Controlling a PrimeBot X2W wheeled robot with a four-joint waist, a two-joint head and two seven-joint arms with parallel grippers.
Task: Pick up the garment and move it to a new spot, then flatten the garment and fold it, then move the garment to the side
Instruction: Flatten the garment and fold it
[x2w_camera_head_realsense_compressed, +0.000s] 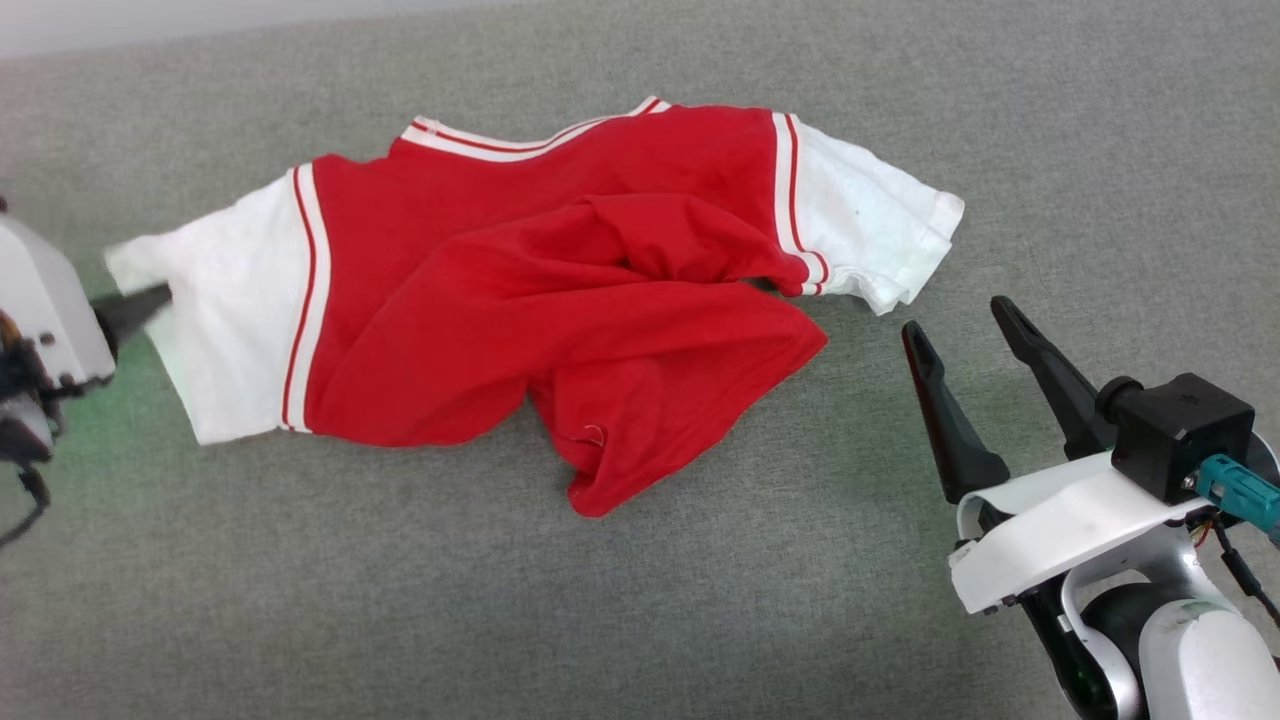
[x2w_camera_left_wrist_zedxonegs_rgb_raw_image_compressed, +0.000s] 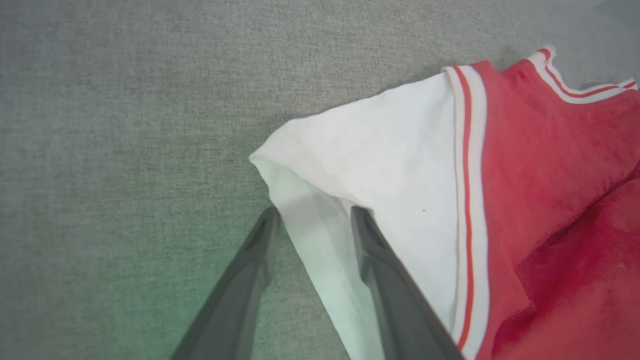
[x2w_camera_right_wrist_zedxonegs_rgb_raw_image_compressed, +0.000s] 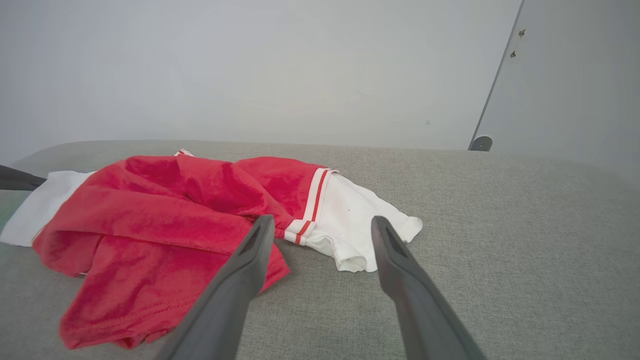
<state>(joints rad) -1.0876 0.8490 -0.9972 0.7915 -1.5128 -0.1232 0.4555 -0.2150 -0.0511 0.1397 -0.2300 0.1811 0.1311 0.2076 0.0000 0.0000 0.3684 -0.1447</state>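
Lying rumpled mid-couch, the shirt (x2w_camera_head_realsense_compressed: 560, 300) left bare gray cushion (x2w_camera_head_realsense_compressed: 300, 600) all round. Left gripper (x2w_camera_left_wrist_zedxonegs_rgb_raw_image_compressed: 312, 220) straddled the left sleeve's edge, jaws apart, seemingly unpinched; right gripper (x2w_camera_head_realsense_compressed: 960, 330) stood spread, near-right.

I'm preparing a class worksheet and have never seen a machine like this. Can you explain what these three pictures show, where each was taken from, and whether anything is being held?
This is a two-armed robot. Each arm ends in a tool with two long dark fingers. One picture looks down from its head; the others look along each tool from the wrists. A red shirt with white sleeves lies crumpled on a grey fabric surface. The left tool has its fingers on either side of the left sleeve's edge, with a gap between them; whether it grips the cloth is unclear. The right tool is open, empty, and apart from the right sleeve.
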